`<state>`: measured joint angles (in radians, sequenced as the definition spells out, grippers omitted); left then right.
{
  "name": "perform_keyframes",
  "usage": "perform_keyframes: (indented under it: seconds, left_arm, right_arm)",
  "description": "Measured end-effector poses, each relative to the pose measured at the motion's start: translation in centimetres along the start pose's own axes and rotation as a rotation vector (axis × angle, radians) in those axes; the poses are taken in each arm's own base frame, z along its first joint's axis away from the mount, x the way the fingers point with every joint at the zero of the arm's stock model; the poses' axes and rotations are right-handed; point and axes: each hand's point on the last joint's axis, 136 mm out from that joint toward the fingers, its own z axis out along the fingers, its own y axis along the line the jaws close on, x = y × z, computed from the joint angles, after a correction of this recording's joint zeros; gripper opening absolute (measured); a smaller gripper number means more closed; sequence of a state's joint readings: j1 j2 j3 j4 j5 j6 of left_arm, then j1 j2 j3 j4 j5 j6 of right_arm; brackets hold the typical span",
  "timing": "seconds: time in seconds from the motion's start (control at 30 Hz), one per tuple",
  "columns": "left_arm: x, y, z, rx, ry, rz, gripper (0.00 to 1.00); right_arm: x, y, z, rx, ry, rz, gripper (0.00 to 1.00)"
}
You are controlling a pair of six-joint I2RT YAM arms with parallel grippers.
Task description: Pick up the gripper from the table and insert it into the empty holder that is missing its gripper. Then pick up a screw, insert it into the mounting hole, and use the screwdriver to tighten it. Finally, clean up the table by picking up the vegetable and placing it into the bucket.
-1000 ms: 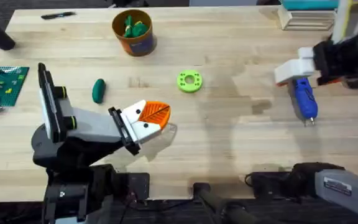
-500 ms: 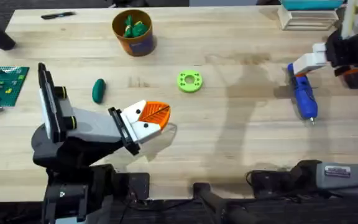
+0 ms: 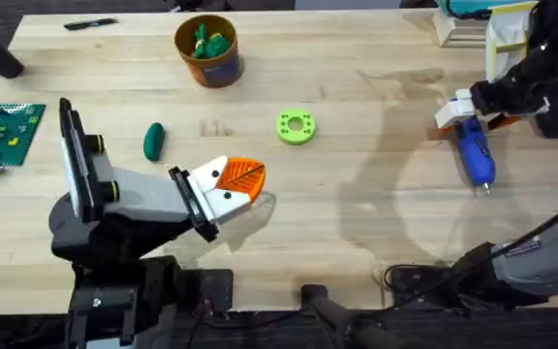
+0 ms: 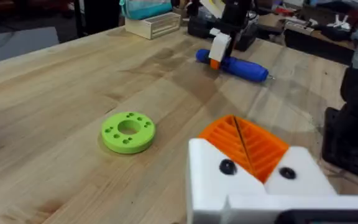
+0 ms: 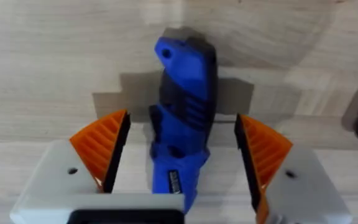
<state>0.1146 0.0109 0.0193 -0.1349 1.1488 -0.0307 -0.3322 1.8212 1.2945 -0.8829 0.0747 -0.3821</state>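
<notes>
Over at the right edge of the overhead frame, the right gripper [image 3: 465, 109] hangs directly above the blue screwdriver [image 3: 475, 153], which lies flat on the wooden table [image 3: 356, 223] with its thin metal tip pointing toward the bottom of the frame. From the right wrist camera the picture is plain: the two orange ribbed pads [image 5: 101, 146] stand wide apart, one on each side of the screwdriver's [image 5: 180, 130] body, with a clear gap between each pad and the blue casing, so nothing is gripped.

Down in the lower left of the overhead view, the left gripper [image 3: 235, 184] rests low by the table, its white bases and orange tips pressed close together with nothing between them. In the left wrist view those orange tips [image 4: 244, 146] sit together on the white base, and beyond them lies the lime green disc [image 4: 128, 131] with its ring of holes, with the screwdriver [image 4: 235, 64] farther back.

The dark green vegetable [image 3: 153, 141] lies on the table in the left half of the overhead frame, well apart from the bucket [image 3: 208, 48] at the top, which already holds lighter green leafy pieces [image 3: 207, 41]. The green disc [image 3: 295, 127] sits near the centre.
</notes>
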Motion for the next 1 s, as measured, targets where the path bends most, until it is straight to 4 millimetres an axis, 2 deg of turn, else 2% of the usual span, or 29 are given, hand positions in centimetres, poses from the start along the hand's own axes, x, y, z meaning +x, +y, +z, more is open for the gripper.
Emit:
perform_keyframes:
  seconds: [0.23,0.4,1.0]
  left_arm:
    - [0.0,0.0,0.0,0.000,0.000,0.000,0.007]
    - [0.0,0.0,0.0,0.000,0.000,0.000,0.007]
    - [0.0,0.0,0.0,0.000,0.000,0.000,0.006]
  right_arm:
    - [-0.3,-0.2,0.3,-0.036,-0.026,-0.031,0.994]
    - [-0.1,0.2,1.8,-0.076,0.005,-0.041,0.994]
    - [-0.1,0.1,1.8,-0.071,0.007,-0.045,0.985]
